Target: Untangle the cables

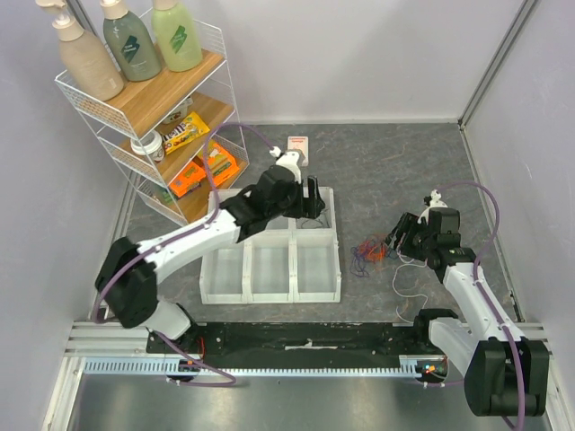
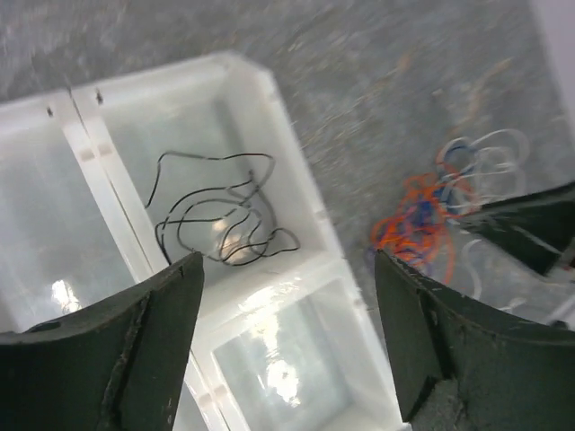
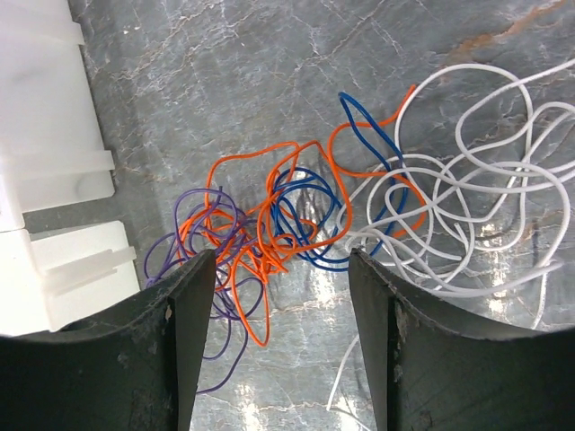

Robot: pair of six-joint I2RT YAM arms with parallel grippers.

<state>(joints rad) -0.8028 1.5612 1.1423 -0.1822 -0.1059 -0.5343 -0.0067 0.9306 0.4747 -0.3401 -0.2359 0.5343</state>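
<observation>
The step in hand looked to be pulling one more strand out of the tangle (image 1: 371, 252), which lay on the worktop (image 1: 377, 171) just to the right of the white divided tray (image 1: 340, 260). One black cable (image 2: 220, 220) lay loosely coiled by itself in a corner compartment of the tray, on the side facing the tangle. The left fingers (image 2: 144, 332) hung spread and empty above that compartment. The right fingers (image 3: 171, 341) were also parted and held nothing, poised over the tray-side part of the tangle. There the orange cable (image 3: 260, 224) and the purple cable (image 3: 193, 224) were knotted most tightly. The blue cable (image 3: 305, 211) lay further from the tray, and the white cable (image 3: 467, 206) sprawled in wide loops furthest from it. To do this well, I judged the fingers should close on a single strand only — a free outer loop such as the purple one nearest the tray, not the dense middle where orange and purple crossed. The lift should be slow, so that the other strands slid off instead of rising in a clump. If the whole bunch came up, the left fingers could pin it to the worktop beside the tray — though that meant first leaving the compartment.
</observation>
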